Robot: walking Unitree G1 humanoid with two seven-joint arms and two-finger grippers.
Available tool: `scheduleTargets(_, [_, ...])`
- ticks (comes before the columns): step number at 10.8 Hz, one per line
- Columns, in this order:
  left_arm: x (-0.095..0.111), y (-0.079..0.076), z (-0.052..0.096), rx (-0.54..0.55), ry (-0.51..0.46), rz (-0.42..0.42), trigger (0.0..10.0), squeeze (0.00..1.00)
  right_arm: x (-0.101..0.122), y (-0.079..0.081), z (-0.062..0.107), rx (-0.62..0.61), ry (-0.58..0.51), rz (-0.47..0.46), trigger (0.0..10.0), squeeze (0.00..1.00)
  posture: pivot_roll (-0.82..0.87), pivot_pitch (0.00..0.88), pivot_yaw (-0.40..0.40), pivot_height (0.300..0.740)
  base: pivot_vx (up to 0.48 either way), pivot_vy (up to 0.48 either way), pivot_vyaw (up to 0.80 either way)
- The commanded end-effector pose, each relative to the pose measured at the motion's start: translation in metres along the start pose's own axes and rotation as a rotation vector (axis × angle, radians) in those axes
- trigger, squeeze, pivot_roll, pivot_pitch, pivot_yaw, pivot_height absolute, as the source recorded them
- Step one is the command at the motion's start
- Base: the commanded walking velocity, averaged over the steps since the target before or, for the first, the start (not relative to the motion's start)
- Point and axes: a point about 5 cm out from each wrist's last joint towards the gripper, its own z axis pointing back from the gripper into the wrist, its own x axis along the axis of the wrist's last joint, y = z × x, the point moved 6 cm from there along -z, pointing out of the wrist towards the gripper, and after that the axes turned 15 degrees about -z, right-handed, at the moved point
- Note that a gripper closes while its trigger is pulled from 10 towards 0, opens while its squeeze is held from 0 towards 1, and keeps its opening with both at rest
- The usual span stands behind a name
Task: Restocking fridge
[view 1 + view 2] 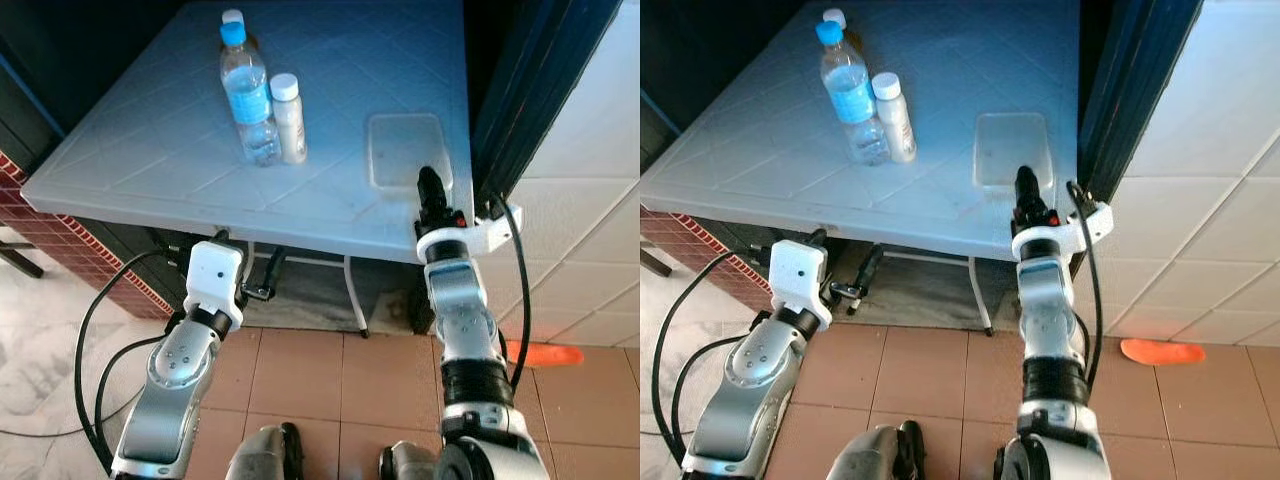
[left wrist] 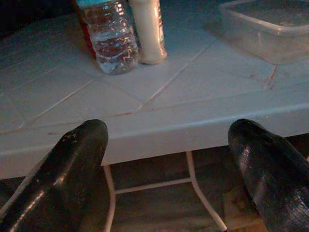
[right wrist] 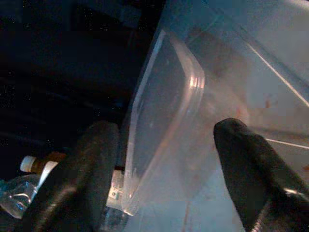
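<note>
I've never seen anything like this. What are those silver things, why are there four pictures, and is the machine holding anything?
The silver things are a humanoid robot's two arms, seen from cameras in its head looking down. Each ends in a gripper with two black fingers. The other two pictures come from cameras on the wrists, looking along those fingers. On the pale tiled table stand a water bottle, a small white-capped bottle and a clear plastic container. The right gripper is open, reaching at the container's near end, its fingers either side of a corner, not yet closed. The left gripper is open too, low at the table's front edge, holding nothing.
</note>
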Motion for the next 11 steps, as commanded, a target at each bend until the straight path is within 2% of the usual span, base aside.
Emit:
scheduleTargets(1, [-0.002,0.003,0.004,0.004,0.011,-0.012,10.0,0.00,-0.029,0.018,-0.007,0.039,0.035,-0.090,0.0,0.00,0.04,0.145,0.134,0.740,0.000,0.000,0.00])
scheduleTargets(5, [-0.001,0.004,0.002,0.003,0.010,-0.015,10.0,0.00,-0.018,0.014,-0.013,0.028,0.011,-0.101,0.0,0.00,0.04,0.134,0.132,0.740,0.000,0.000,0.00])
scheduleTargets(11, [0.000,0.004,0.002,0.006,0.009,-0.017,10.0,0.00,-0.014,0.009,-0.019,0.012,-0.004,-0.107,0.0,0.00,0.04,0.126,0.126,0.740,0.000,0.000,0.00])
